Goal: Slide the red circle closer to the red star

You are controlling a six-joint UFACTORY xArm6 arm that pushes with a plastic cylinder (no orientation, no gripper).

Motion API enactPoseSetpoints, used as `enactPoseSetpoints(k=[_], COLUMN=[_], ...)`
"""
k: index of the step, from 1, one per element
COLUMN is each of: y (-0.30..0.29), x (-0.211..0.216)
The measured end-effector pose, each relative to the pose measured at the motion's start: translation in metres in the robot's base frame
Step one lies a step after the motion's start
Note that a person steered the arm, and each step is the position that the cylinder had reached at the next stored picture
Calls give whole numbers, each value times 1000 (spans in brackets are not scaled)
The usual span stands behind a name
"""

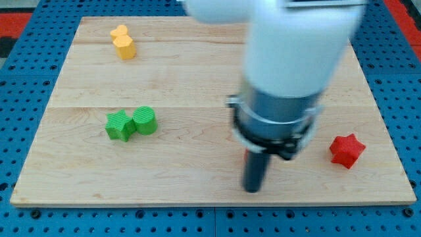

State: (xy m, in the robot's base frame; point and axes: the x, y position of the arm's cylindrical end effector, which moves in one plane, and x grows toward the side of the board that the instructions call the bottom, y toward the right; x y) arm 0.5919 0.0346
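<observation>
The red star lies at the view's right, near the board's bottom edge. Of the red circle only a thin red sliver shows, at the left side of the dark rod; the arm hides the rest. My tip is on the board at the view's bottom middle, just below that sliver and well to the left of the red star. The arm's white and grey body fills the upper middle of the view.
A green star and a green circle touch each other at the view's left. A yellow block lies at the top left. The wooden board sits on a blue pegboard.
</observation>
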Motion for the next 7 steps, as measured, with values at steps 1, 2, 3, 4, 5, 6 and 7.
enactPoseSetpoints(k=[1, 2, 3, 4, 5, 6, 7], y=[-25, -13, -9, -4, 23, 53, 70], x=[-6, -13, -32, -51, -52, -52, -52])
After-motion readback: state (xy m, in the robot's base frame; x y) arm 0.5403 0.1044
